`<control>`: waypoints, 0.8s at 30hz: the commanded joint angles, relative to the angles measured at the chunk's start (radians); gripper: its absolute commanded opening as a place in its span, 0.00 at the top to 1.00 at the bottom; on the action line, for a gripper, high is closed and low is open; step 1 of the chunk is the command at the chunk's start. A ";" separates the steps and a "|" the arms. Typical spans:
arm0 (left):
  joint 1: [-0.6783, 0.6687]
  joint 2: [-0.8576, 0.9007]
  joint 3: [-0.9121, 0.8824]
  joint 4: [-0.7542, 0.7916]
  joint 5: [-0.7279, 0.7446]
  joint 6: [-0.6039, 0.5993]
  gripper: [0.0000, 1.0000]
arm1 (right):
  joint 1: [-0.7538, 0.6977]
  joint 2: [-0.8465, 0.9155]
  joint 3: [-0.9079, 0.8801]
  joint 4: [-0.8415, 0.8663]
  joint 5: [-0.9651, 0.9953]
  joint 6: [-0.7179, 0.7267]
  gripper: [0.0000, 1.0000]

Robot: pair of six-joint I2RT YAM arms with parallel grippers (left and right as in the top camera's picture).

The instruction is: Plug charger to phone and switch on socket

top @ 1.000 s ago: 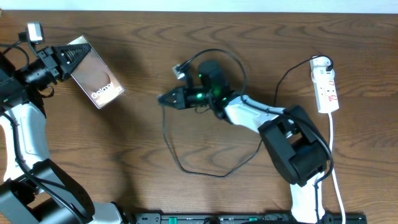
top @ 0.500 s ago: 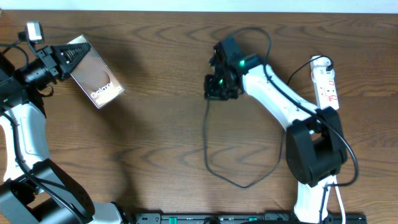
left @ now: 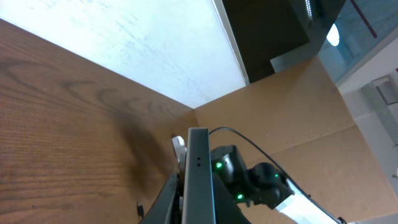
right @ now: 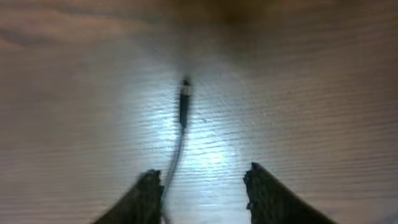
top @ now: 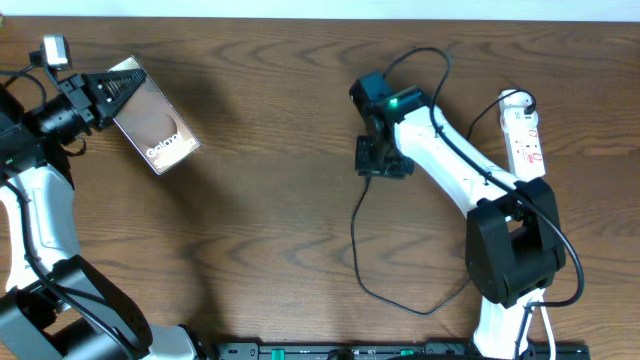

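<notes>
Presently my right claw [right: 202,180] stands released, nothing grasped. The charger plug [right: 185,99] lies on the table just ahead, long axis along my reach. My left claw [top: 100,92] clenches the phone [top: 160,125], well apart.

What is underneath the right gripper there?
The charger: its plug tip lies ungripped on the wooden table, below the open right gripper. From overhead the gripper covers the tip; only the trailing cable shows.

The phone [top: 155,125] is far left, charger [right: 184,109] centre, socket [top: 523,135] right.
</notes>
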 commanded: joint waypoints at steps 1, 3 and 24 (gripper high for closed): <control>0.002 -0.018 -0.006 0.001 0.031 -0.009 0.93 | 0.007 0.016 -0.048 0.025 0.009 0.039 0.35; 0.002 -0.018 -0.006 0.001 0.031 -0.009 0.93 | 0.013 0.016 -0.050 0.030 0.009 0.039 0.04; 0.002 -0.018 -0.006 0.001 0.031 -0.009 0.93 | 0.061 0.068 -0.056 0.124 -0.142 0.245 0.01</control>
